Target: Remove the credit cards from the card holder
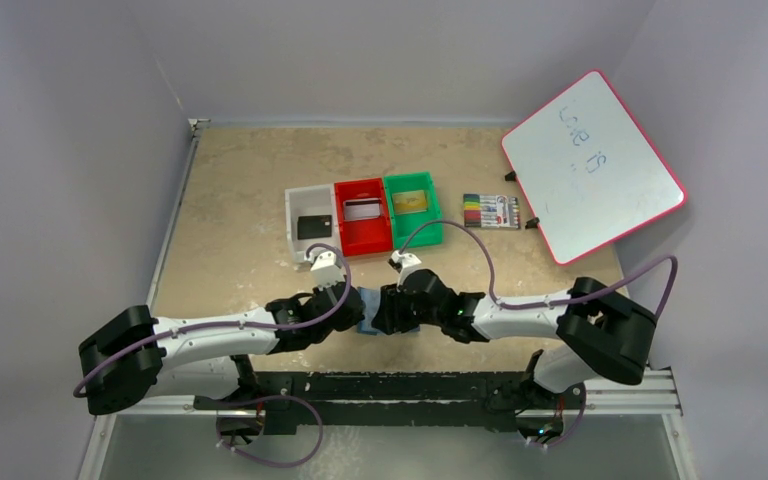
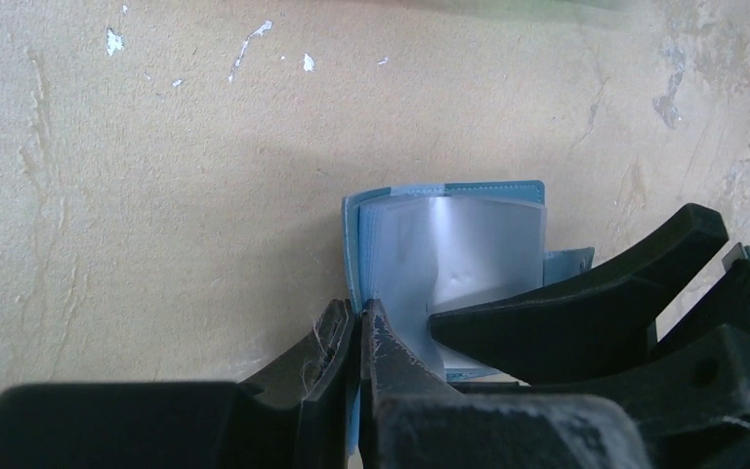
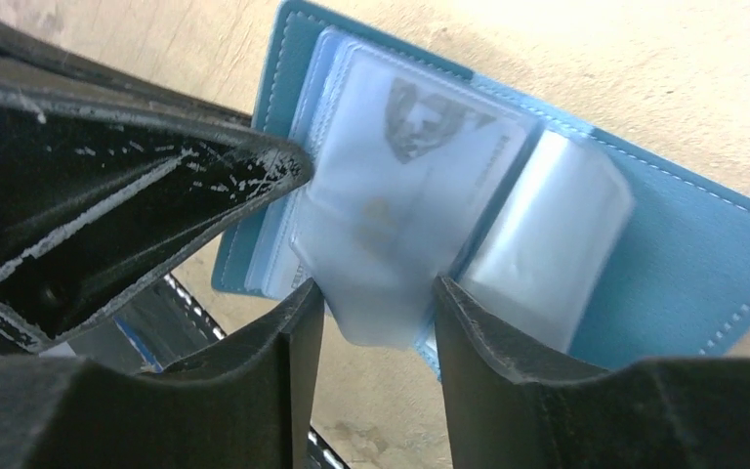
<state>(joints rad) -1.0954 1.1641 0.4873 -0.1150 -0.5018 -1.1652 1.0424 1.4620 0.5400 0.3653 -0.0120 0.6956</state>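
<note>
Three credit cards (image 1: 362, 210) already out, frame centre: black card (image 1: 314, 227) in white bin (image 1: 295, 215), silver card (image 1: 364, 212) in red bin (image 1: 360, 242), gold card (image 1: 411, 201) in green bin (image 1: 430, 236). Open card holder (image 1: 368, 312) on worktop (image 1: 240, 200), lower centre. The left fingers (image 2: 381, 342) pinch its cover; the right fingers (image 3: 283, 371) are half-wide astride a clear pocket (image 3: 391, 225). Cannot tell if a card remains inside.

Everything is softly, evenly lit, faint shadows are thrown on the table (image 2: 156, 195), and glare is seen on the card holder (image 2: 469, 244).

Beige worktop (image 1: 230, 200), open card holder (image 3: 684, 254) on it.
It lies between left hand (image 2: 356, 322) and right hand (image 3: 376, 313); beyond them white bin (image 1: 291, 225), red bin (image 1: 365, 238), green bin (image 1: 415, 232), then markers (image 1: 491, 211) and whiteboard (image 1: 600, 170) rightward.
</note>
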